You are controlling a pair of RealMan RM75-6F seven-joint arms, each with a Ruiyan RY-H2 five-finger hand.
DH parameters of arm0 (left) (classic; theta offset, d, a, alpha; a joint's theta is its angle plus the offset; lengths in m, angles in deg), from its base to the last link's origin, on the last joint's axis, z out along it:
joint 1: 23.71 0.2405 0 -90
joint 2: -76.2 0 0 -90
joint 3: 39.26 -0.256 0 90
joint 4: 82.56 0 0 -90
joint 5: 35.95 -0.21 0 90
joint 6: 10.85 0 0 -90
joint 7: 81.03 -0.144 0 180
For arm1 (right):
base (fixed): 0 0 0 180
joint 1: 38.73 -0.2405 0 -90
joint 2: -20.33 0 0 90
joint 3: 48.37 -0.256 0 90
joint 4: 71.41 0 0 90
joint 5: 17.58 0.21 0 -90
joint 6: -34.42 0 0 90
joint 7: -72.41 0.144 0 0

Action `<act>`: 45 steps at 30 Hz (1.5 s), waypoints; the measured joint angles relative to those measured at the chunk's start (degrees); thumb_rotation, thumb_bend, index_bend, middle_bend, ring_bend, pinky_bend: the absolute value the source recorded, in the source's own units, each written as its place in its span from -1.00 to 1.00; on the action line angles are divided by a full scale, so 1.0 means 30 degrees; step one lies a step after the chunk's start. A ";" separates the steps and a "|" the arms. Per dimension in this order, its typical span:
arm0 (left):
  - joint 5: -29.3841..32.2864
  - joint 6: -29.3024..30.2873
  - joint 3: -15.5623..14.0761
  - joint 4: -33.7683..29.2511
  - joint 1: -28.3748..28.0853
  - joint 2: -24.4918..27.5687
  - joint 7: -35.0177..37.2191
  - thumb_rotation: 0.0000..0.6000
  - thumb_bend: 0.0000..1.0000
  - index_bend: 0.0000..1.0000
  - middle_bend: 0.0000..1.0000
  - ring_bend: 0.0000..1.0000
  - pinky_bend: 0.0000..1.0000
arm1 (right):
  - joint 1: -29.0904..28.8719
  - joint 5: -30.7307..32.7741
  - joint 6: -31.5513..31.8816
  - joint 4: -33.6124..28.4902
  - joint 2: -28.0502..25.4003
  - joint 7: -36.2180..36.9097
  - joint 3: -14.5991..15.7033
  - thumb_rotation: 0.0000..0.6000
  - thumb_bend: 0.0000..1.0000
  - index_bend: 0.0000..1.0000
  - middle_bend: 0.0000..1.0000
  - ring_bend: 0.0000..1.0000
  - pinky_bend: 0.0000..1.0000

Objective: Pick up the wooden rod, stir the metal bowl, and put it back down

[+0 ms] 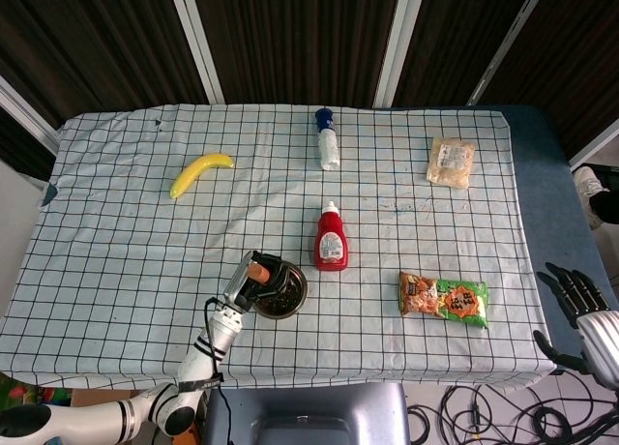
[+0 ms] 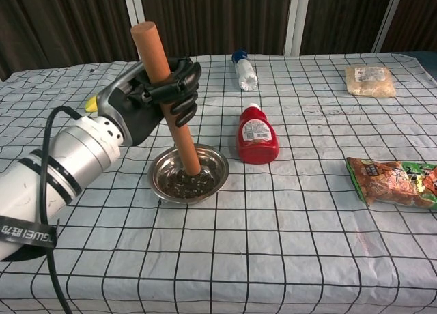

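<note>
My left hand (image 2: pixel 147 99) grips the wooden rod (image 2: pixel 165 95) near its middle, fingers wrapped around it. The rod stands almost upright, leaning a little left at the top, and its lower end dips into the metal bowl (image 2: pixel 188 172), which holds dark bits. From the head view the left hand (image 1: pixel 250 280) covers the bowl's (image 1: pixel 283 292) left rim and only the rod's top end (image 1: pixel 257 270) shows. My right hand (image 1: pixel 583 312) hangs off the table's right front corner, fingers apart, holding nothing.
A red ketchup bottle (image 2: pixel 256 134) lies just right of the bowl. A snack bag (image 2: pixel 394 181) lies at the right, a pale packet (image 2: pixel 369 80) at the far right, a white bottle (image 2: pixel 242 69) at the back, a banana (image 1: pixel 200 172) at the far left.
</note>
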 measured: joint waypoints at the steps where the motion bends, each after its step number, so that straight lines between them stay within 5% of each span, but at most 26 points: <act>1: 0.0036 -0.0056 -0.0054 0.0069 0.0012 -0.0005 0.0050 1.00 0.92 0.91 1.00 0.79 1.00 | 0.0009 -0.0042 0.0054 -0.0002 0.0003 0.0009 0.0002 1.00 -0.37 -1.00 -1.00 -1.00 -1.00; 14: -0.0051 -0.0717 -0.1044 0.3315 -0.0168 -0.1356 0.1101 1.00 0.99 0.92 1.00 0.79 1.00 | 0.0234 -0.0107 0.0681 0.0167 0.0040 0.0380 -0.0062 1.00 -0.37 -1.00 -1.00 -1.00 -1.00; 28: -0.0261 0.0254 -0.0028 0.1553 -0.0541 -0.0770 0.0333 1.00 0.97 0.92 1.00 0.79 1.00 | 0.0443 0.0340 0.0920 0.0251 0.0014 0.0895 -0.0263 1.00 -0.37 -1.00 -1.00 -1.00 -1.00; 45: 0.0183 -0.0256 -0.0241 0.4773 -0.0872 -0.2416 0.1121 1.00 0.94 0.91 1.00 0.79 1.00 | 0.0561 0.0384 0.1025 0.0430 -0.0082 0.1240 -0.0337 1.00 -0.37 -1.00 -1.00 -1.00 -1.00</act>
